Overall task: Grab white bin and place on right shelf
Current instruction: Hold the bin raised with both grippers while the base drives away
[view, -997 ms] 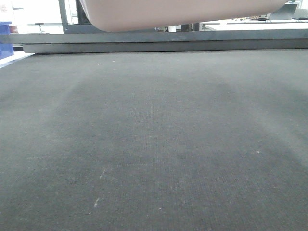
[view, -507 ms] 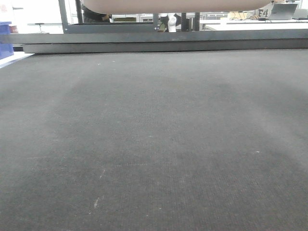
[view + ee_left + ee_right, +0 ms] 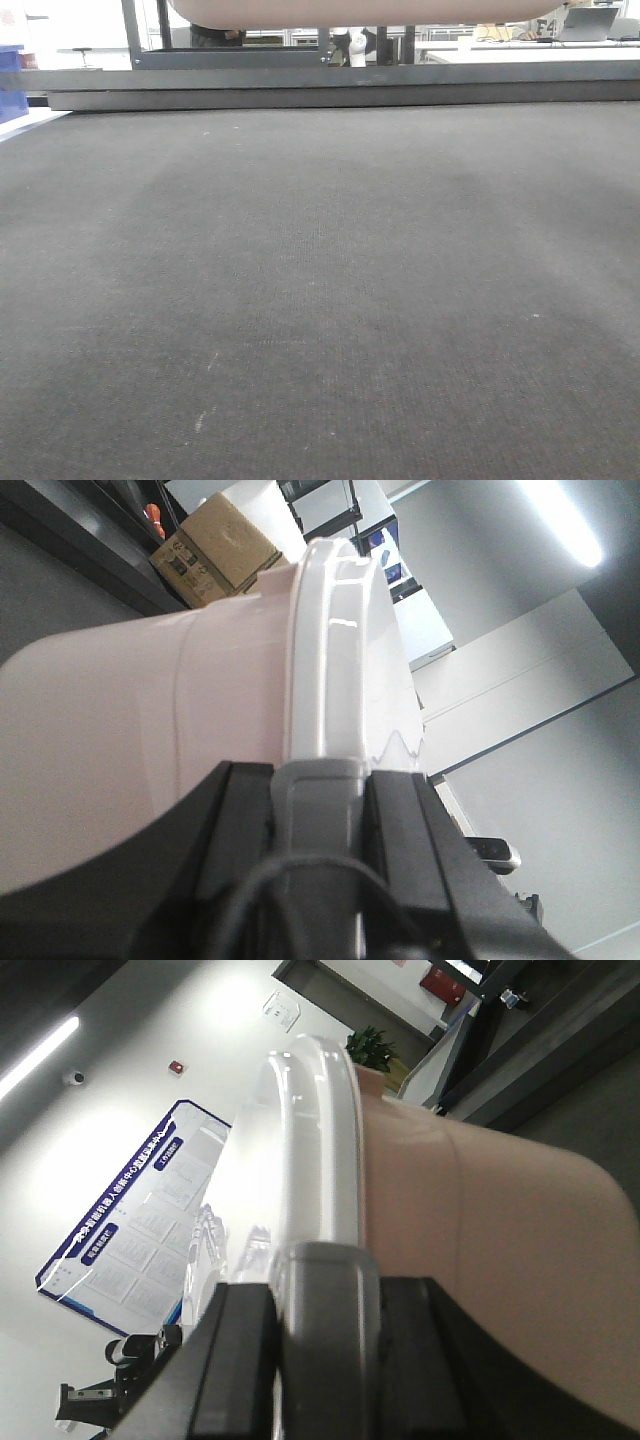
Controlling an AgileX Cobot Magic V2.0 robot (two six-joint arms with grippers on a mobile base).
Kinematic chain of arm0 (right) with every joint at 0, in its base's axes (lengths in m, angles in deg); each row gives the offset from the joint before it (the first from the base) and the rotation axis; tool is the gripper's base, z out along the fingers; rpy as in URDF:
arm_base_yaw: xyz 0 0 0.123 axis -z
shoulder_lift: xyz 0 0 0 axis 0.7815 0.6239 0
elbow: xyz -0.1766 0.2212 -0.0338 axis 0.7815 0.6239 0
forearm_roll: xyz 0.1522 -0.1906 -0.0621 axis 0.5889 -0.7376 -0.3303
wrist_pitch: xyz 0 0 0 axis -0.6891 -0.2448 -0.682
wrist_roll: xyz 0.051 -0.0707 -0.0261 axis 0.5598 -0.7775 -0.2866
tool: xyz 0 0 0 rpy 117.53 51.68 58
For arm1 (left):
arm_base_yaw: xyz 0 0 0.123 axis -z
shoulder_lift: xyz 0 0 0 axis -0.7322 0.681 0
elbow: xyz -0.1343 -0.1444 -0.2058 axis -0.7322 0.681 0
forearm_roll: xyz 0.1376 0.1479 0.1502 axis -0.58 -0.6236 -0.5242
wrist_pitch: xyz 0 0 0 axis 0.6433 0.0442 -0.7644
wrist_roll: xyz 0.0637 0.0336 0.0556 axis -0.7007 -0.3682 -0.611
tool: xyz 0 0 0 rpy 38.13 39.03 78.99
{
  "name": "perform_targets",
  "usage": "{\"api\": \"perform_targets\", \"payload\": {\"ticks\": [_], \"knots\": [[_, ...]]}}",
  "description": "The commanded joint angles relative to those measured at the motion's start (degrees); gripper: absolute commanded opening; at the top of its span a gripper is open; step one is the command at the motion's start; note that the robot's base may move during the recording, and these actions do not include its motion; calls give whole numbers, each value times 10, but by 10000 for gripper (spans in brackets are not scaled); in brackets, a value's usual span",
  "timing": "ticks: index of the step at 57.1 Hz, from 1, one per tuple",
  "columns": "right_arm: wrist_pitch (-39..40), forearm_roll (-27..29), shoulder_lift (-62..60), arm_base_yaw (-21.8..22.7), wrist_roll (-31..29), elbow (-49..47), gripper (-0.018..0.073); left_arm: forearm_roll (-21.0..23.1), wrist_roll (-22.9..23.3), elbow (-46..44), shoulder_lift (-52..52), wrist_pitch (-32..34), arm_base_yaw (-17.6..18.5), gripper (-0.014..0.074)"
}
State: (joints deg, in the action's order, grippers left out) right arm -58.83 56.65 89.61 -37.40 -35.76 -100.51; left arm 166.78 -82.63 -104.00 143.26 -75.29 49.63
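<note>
White bin [image 3: 360,10], lid on, contents hidden. It hangs above the dark mat [image 3: 320,300], at the far edge, long axis running left to right. Left gripper [image 3: 320,795] and right gripper [image 3: 325,1295] each pinch a grey end handle [image 3: 316,775]. Blue crate [image 3: 10,85] far left; cardboard box [image 3: 215,545] beyond.

My left gripper [image 3: 318,772] and right gripper [image 3: 325,1278] are both clamped on the white bin [image 3: 120,730].
Left: black fingers [image 3: 232,825] pressed on either side of a grey handle [image 3: 320,815] at the rim. Right: same hold, black fingers [image 3: 238,1350] squeezed tight against the grey handle [image 3: 325,1330] on that end.
</note>
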Motion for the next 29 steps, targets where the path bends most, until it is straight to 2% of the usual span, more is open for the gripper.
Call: {"api": "perform_targets", "payload": {"ticks": [1, 29], "knots": [[-176, 54, -24, -29, -1, -22, 69, 65, -9, -23, -31, -175, 35, -126], [-176, 54, -24, -29, -1, -22, 69, 65, -9, -23, -31, -175, 35, -126]]}}
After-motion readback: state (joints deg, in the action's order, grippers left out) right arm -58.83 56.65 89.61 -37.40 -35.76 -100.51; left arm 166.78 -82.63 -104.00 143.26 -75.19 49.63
